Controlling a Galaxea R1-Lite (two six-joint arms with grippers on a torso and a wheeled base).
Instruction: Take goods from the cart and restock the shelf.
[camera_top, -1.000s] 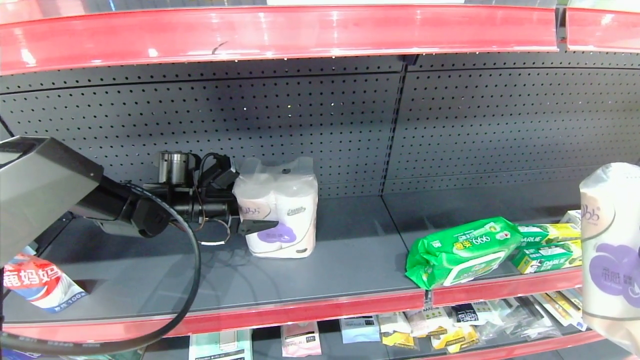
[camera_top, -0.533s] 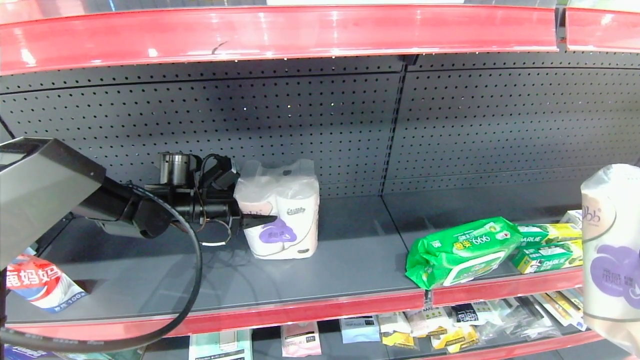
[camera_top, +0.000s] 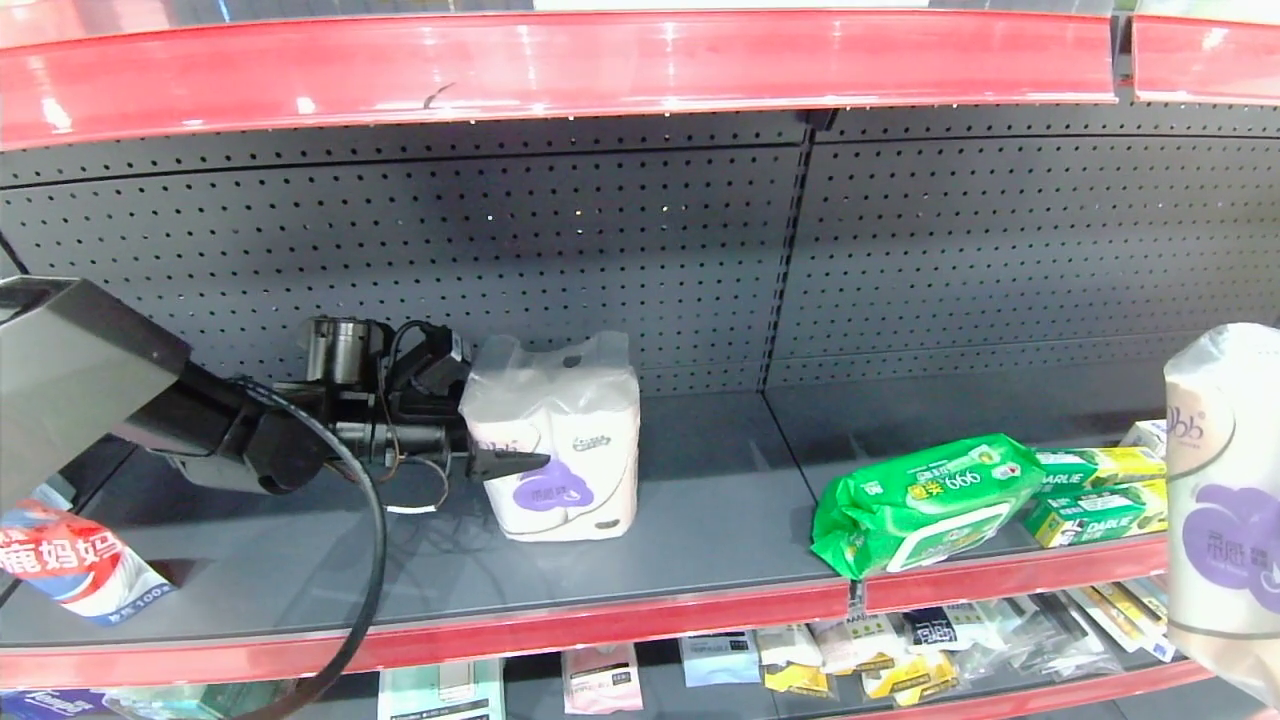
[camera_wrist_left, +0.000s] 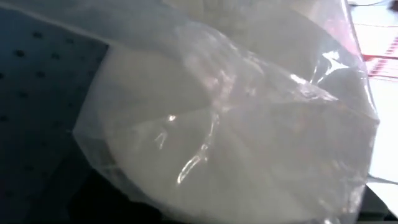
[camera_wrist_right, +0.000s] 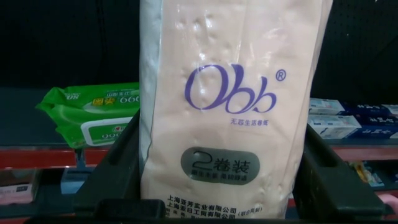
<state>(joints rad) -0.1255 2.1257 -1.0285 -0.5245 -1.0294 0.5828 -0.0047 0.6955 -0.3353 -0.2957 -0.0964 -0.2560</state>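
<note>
Two toilet-roll packs (camera_top: 555, 440) — one green wipes pack (camera_top: 920, 500), two toothpaste boxes (camera_top: 1090, 515), one red-and-blue pouch (camera_top: 70, 570)

Roll pack (camera_top: 555, 440) sits mid-left on shelf (camera_top: 700, 530), twd the back. L gripper (camera_top: 505, 455) is just left of it. Wipes pack (camera_top: 925, 500) lies right, by front edge; boxes (camera_top: 1095, 495) just right of it. 2nd roll pack (camera_top: 1225, 500) is far right, in R gripper (camera_wrist_right: 221, 180).

Grey shelf (camera_top: 700, 520), red front rail, stock spread thin along it.
Toilet roll pack (camera_top: 555, 440) stands upright left of centre, near the pegboard back. Well to its right a green wipes pack (camera_top: 925, 500) lies at the front edge, green toothpaste boxes (camera_top: 1095, 495) stacked just beside it. Far left end, a red-white-blue pouch (camera_top: 70, 565).
</note>
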